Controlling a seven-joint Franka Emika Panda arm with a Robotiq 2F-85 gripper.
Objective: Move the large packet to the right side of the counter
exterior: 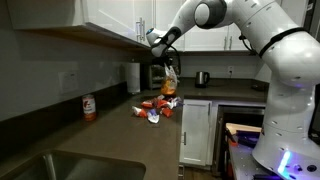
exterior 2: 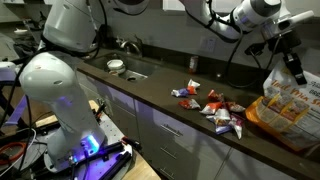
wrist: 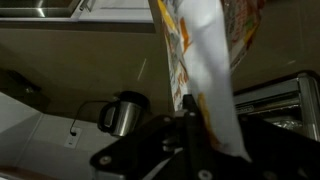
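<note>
I have the gripper [exterior 2: 294, 68] pinching the large packet [exterior 2: 285, 100] by its top beside the small packets [exterior 2: 218, 110] on the table [exterior 2: 150, 85]: grasp and carry done, only letting go left.

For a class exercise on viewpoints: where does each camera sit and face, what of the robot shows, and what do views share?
Exterior view: at the sink end, looking along the counter; white arm at right.
Exterior view: in front of the cabinets, facing the counter; robot body at left.
Wrist view: behind the jaws, which grip the large packet; kettle beyond.
Shared: all three show the large packet.
</note>
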